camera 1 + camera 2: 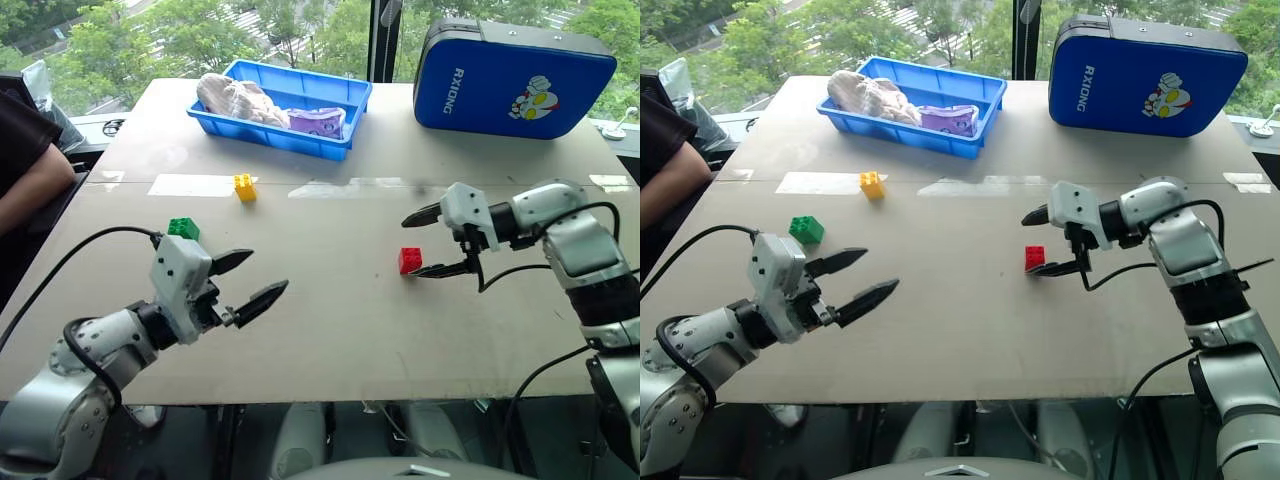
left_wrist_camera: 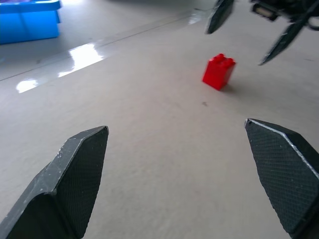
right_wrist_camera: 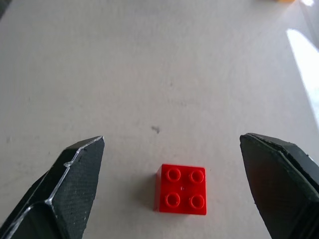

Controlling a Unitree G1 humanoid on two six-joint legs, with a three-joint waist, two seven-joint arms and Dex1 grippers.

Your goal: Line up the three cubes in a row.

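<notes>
Red cube (image 1: 410, 260) mid-table, open surroundings

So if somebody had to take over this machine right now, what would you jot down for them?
Left gripper: open, empty, above the table near the small green studded plastic cube.
Right gripper: open, jaws either side of the small red studded plastic cube, not touching it; the cube sits on the table.
Small yellow studded plastic cube: farther back, near the blue plastic tray.
Done: no row yet.
Left: line up all three cubes.
</notes>
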